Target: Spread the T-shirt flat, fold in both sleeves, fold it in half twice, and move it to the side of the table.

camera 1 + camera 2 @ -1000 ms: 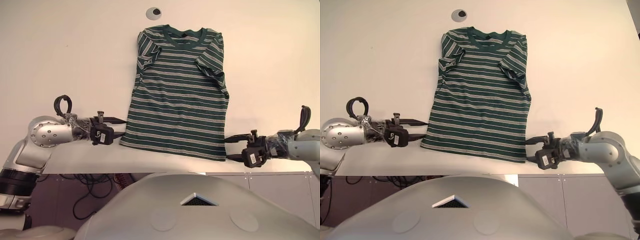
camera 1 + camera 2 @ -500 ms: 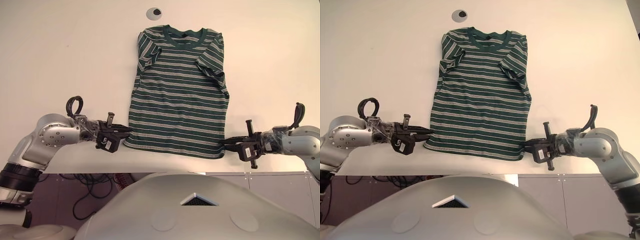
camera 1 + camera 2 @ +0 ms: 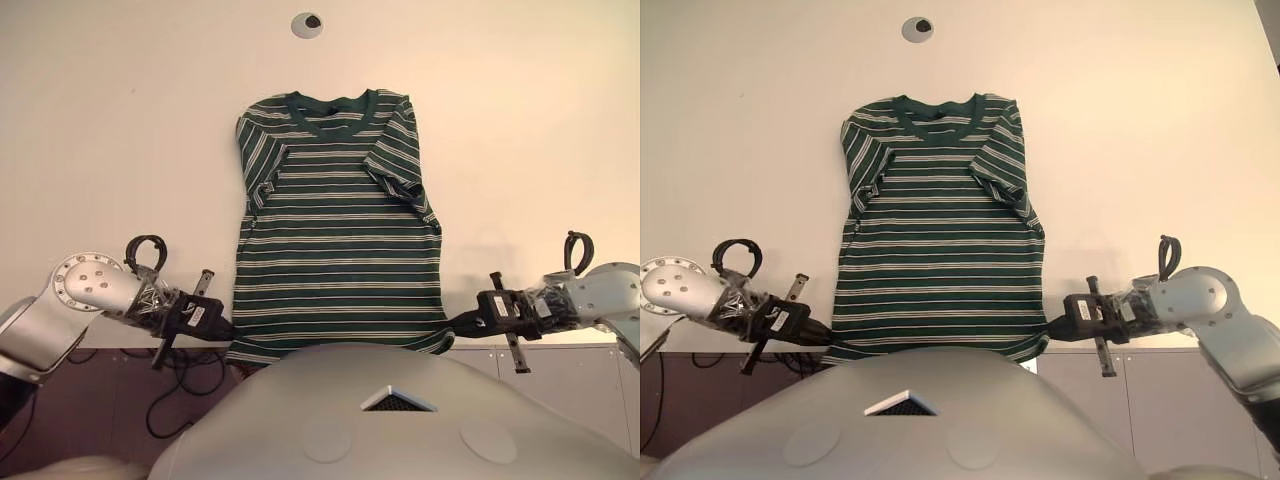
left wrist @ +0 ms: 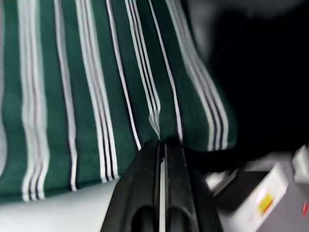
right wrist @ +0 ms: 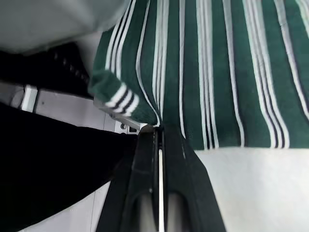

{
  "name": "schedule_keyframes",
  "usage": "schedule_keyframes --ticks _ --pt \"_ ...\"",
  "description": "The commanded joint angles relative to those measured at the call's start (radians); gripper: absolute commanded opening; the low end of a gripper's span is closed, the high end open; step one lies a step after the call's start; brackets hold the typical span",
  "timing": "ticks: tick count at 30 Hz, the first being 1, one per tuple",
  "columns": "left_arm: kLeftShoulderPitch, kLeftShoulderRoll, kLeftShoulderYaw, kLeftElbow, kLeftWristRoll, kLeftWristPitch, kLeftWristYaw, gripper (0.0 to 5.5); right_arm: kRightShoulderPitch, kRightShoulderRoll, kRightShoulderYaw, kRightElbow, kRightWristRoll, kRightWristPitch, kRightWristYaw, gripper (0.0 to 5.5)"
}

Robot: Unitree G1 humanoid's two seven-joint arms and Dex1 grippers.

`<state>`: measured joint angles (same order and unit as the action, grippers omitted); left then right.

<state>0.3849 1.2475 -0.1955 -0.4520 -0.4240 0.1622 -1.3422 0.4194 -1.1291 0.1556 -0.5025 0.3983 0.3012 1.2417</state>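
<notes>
The T-shirt (image 3: pixel 335 240) lies flat on the surface (image 3: pixel 120 150), sleeves (image 3: pixel 262 165) folded in, hem overhanging the near edge. The left claw (image 3: pixel 224 334) and right claw (image 3: pixel 456 322) each clench a hem corner. Likely step: first half-fold. Next: lift both corners evenly toward the collar (image 3: pixel 328 101).

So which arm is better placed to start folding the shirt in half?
Neither has the edge: the left gripper and the right gripper are each shut on a hem corner of the T-shirt, so both would likely lift together.

Dark green T-shirt (image 3: pixel 338 235) — thin white stripes — cream table (image 3: pixel 120 150)
</notes>
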Motion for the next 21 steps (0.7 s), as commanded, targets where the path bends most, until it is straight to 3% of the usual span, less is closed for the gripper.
schedule_keyframes --ticks 1,6,16,21 --pt "-0.151 -0.063 0.097 0.035 -0.175 0.199 0.048 0.04 -0.158 0.12 -0.07 0.053 0.138 0.144 -0.088 0.0" --pt "-0.358 -0.165 0.153 0.164 -0.258 0.338 0.104 0.04 -0.398 0.251 -0.166 0.242 0.256 0.246 -0.17 0.0" --pt "-0.759 -0.518 0.11 0.558 -0.082 0.378 0.412 0.04 -0.764 0.527 -0.102 0.68 0.053 0.138 -0.352 0.0" --pt "-0.845 -0.613 0.102 0.72 0.022 0.327 0.485 0.04 -0.881 0.634 -0.091 0.882 -0.038 0.06 -0.42 0.0"
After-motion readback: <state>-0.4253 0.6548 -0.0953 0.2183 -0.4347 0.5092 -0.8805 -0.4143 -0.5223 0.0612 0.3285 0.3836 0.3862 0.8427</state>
